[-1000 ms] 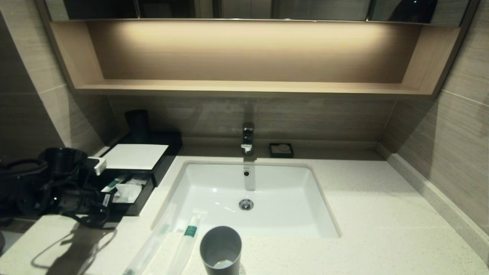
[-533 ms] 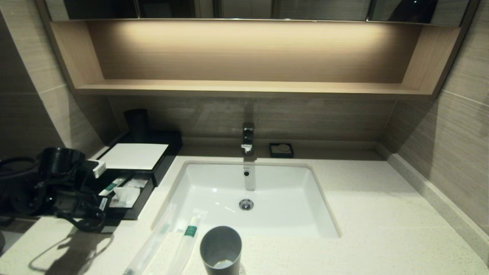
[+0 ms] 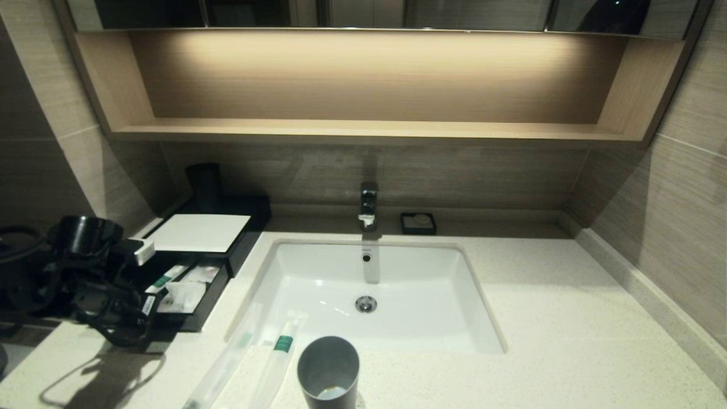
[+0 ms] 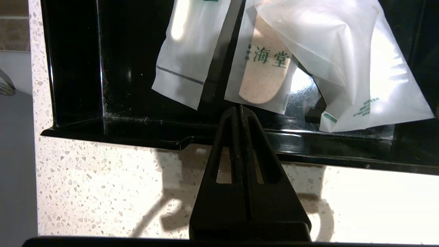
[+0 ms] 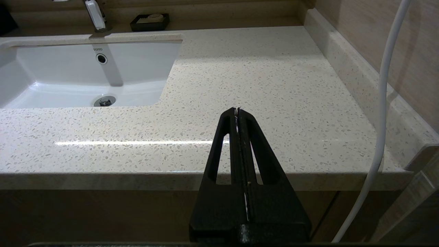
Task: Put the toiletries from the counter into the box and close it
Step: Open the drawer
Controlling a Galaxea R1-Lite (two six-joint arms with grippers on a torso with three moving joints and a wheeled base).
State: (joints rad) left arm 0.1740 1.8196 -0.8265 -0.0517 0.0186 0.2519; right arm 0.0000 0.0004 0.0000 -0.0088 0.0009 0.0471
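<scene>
Two toiletries lie on the counter (image 3: 568, 341) at the sink's front left: a clear packet (image 3: 227, 358) and one with a green band (image 3: 279, 355). The black box (image 3: 250, 221) with a white top panel stands at the back left. Its drawer (image 3: 196, 318) is pulled out and holds white packets (image 3: 180, 294), which also show in the left wrist view (image 4: 271, 58). My left gripper (image 4: 239, 108) is shut, tips at the drawer's front wall (image 4: 137, 132), nothing visible between the fingers. My right gripper (image 5: 237, 109) is shut and empty, over the counter's front right edge.
A grey cup (image 3: 328, 372) stands at the front edge beside the banded packet. The white sink basin (image 3: 318, 284) fills the middle, with a tap (image 3: 368, 204) and a small black soap dish (image 3: 418, 222) behind. A black tumbler (image 3: 203, 179) stands on the back of the box. My left arm (image 3: 85, 272) covers the counter's left end.
My left arm has drawn back toward the front left, and the drawer has slid out a little further with it. The packets on the counter have not moved.
</scene>
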